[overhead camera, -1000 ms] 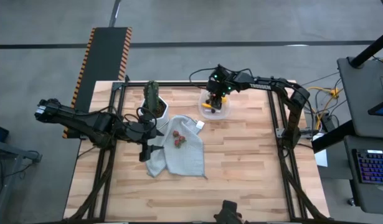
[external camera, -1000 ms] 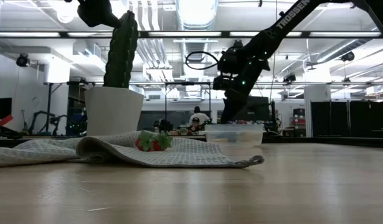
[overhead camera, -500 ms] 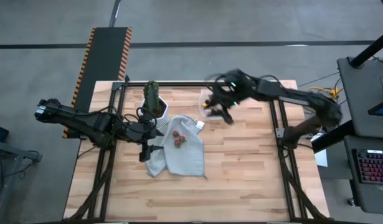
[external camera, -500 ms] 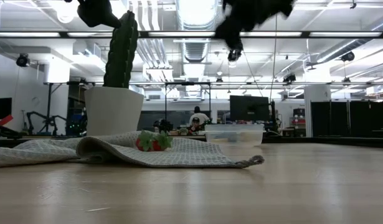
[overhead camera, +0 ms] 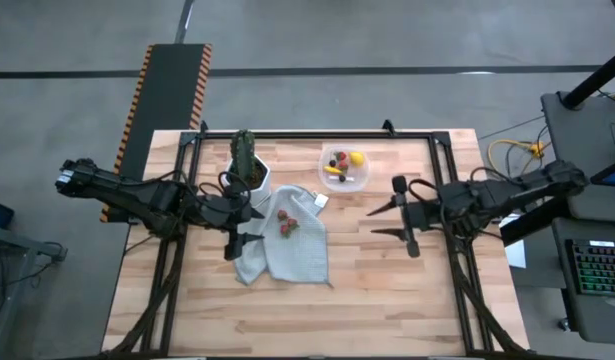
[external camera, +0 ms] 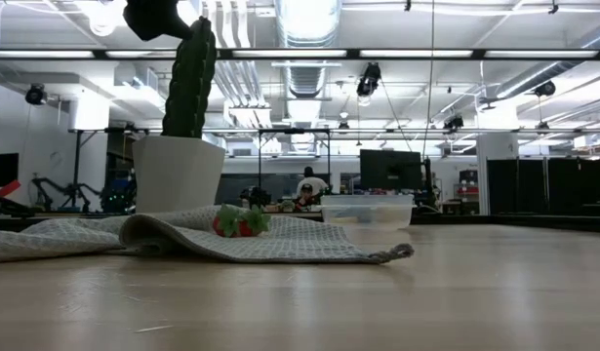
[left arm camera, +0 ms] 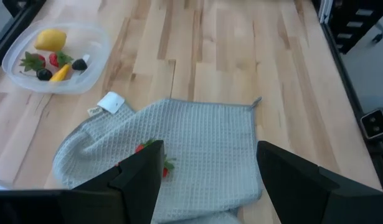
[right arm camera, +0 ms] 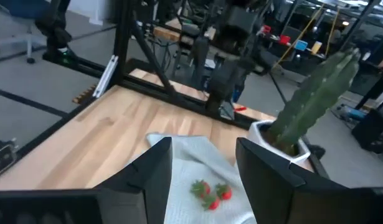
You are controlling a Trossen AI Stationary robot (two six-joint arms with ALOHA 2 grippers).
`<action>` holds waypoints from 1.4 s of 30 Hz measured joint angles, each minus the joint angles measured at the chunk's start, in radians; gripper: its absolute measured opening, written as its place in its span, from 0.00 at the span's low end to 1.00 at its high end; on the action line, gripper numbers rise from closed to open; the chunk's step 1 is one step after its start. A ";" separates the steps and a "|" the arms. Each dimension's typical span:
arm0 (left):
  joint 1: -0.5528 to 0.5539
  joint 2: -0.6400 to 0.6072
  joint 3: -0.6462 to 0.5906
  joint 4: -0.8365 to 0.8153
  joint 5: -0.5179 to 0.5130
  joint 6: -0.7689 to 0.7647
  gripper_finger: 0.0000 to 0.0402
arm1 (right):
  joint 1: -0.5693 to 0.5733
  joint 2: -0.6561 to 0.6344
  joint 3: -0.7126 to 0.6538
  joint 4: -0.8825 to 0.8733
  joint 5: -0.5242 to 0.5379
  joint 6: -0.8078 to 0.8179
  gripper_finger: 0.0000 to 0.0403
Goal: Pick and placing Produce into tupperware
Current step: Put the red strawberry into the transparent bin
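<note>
The clear tupperware [overhead camera: 344, 168] stands at the table's far middle and holds a yellow lemon [overhead camera: 357, 158], red and dark berries and an orange piece. It also shows in the left wrist view [left arm camera: 54, 56]. Red berries [overhead camera: 285, 223] lie on a grey towel [overhead camera: 292, 245], and show too in the right wrist view [right arm camera: 210, 191]. My left gripper [overhead camera: 242, 228] hangs open above the towel's left edge, empty. My right gripper [overhead camera: 371, 222] stands open and empty above bare table right of the towel, pointing nearly level toward the table's left.
A green cactus in a white pot [overhead camera: 247, 162] stands at the far edge, just left of the tupperware and behind the towel. The towel's left part is bunched in folds [external camera: 134, 232]. Bare wood lies along the near half and the right side [overhead camera: 387, 290].
My right gripper has risen from over the tupperware and swung toward the table's right and near side, turning from pointing down to nearly level. The tupperware and its produce stay put and now show uncovered. The towel and its berries have not moved.
</note>
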 joint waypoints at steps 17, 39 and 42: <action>0.000 0.000 0.000 0.025 0.000 0.003 0.60 | 0.001 -0.387 -0.337 0.082 0.190 0.014 0.41; 0.000 0.041 0.000 0.028 -0.012 0.013 0.60 | -0.418 -0.522 -0.469 0.067 -0.186 0.105 0.28; 0.000 0.052 0.000 0.028 -0.011 0.013 0.60 | -0.458 -0.535 -0.522 0.128 -0.272 0.121 0.25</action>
